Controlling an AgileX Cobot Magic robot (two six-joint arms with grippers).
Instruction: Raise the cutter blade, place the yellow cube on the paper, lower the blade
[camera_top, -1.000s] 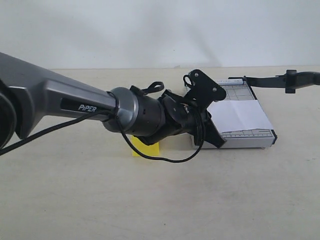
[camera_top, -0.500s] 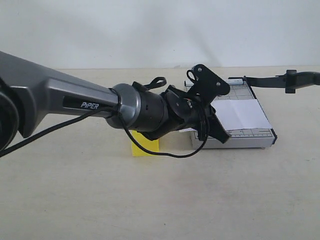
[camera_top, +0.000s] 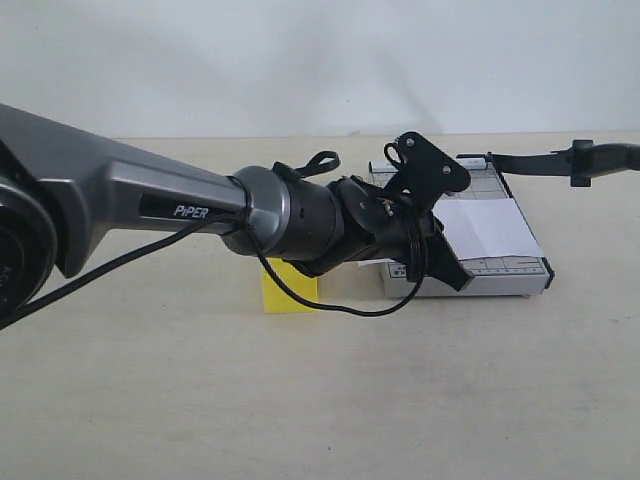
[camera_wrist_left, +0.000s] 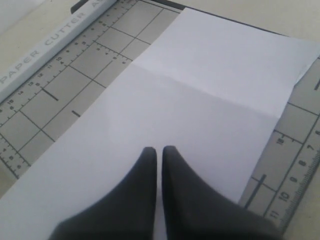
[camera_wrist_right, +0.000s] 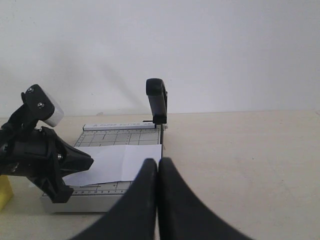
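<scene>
Exterior view: the cutter blade (camera_top: 555, 160) is raised off the trimmer board (camera_top: 490, 285). It is hinged at the board's far corner and its thick handle end points away to the right. In the right wrist view the blade (camera_wrist_right: 158, 102) stands up from the far edge of the board (camera_wrist_right: 115, 136), handle uppermost, with nothing gripping it.

The paper (camera_top: 490, 228) lies flat on the gridded board surface. One crease across it shows in the left wrist view (camera_wrist_left: 200, 100). Nothing rests on the visible part of the paper.

The yellow cube (camera_top: 290, 290) sits on the table (camera_top: 300, 400) just beside the board on its left. It is off the paper and partly hidden behind the left arm's wrist. Only one corner of the cube (camera_wrist_right: 4, 192) shows at the edge of the right wrist view.

The left gripper (camera_top: 450, 272) reaches across over the near left part of the board. The left wrist view shows its fingers (camera_wrist_left: 142, 200) pressed together, with only a thin slit between them, and holding nothing. The tips are above the paper, but contact with the sheet cannot be determined.

The right gripper (camera_wrist_right: 158, 162) is well apart from the board, facing the raised blade. Its fingers (camera_wrist_right: 175, 200) are closed against each other and empty. It is not seen in the exterior view.
</scene>
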